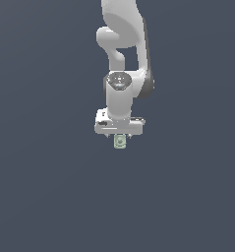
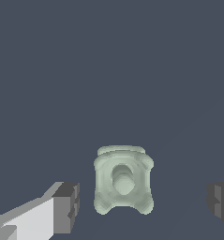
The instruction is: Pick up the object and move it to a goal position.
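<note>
The claw (image 2: 142, 204) hangs spread wide around the mint-green object (image 2: 123, 180) — not touching it, gaps on both sides — no readable writing anywhere.

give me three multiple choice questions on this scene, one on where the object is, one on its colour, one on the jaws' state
1. Where is the object?
A. between the two fingers, clear of both
B. outside the fingers, off to one side
C. on top of the arm

2. What colour is it?
A. red
B. pale mint green
C. black

3. How do the jaws of the gripper stand?
A. shut on the object
B. shut and empty
C. open

Answers: 1 A, the wrist view shows it with a gap to a finger on each side. 2 B, both views show pale green. 3 C, the fingers stand wide apart, touching nothing.
</note>
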You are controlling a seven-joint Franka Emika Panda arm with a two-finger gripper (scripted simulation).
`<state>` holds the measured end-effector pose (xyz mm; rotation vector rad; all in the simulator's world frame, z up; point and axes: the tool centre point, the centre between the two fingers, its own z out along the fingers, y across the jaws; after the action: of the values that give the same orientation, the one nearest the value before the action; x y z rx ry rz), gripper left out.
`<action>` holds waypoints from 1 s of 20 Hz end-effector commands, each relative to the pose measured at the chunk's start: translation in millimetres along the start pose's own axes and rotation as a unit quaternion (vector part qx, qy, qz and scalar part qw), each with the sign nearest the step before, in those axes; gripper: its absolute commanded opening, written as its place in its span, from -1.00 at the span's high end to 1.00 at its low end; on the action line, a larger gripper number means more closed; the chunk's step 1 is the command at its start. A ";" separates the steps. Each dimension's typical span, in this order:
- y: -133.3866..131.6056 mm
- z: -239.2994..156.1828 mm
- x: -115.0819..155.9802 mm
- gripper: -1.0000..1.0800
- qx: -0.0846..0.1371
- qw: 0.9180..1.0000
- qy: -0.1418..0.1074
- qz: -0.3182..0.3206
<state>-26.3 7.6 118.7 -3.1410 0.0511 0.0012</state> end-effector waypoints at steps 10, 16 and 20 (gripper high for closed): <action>-7.1 29.1 -21.1 -0.92 0.000 1.000 0.000 0.000; -7.0 36.7 -20.8 -0.92 0.000 1.000 0.000 0.000; -6.9 55.1 -21.8 -0.92 0.000 1.000 0.000 0.000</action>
<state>-47.1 15.3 71.2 -3.1411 0.0509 -0.0003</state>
